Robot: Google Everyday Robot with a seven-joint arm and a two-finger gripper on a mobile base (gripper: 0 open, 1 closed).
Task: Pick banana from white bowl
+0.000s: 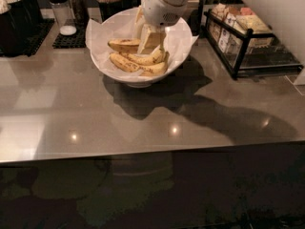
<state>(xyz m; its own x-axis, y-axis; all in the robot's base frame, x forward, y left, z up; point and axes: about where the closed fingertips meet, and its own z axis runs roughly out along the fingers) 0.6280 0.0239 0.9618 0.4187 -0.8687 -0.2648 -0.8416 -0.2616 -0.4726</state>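
Bananas (127,64) lie in the white bowl (138,81) on the bench (71,113); the claw (148,41) reaches down inside the bowl, just above them. Whether it grips anything, I cannot tell.

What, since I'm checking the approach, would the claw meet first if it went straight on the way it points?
Probably the bananas: the claw points down into the white bowl, just above the pile. Depth is unclear, so it may be touching them now.

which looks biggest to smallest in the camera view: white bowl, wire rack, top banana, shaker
1. white bowl and wire rack: too alike to rank
2. shaker
3. top banana
The tool is down inside the bowl, over the bananas.
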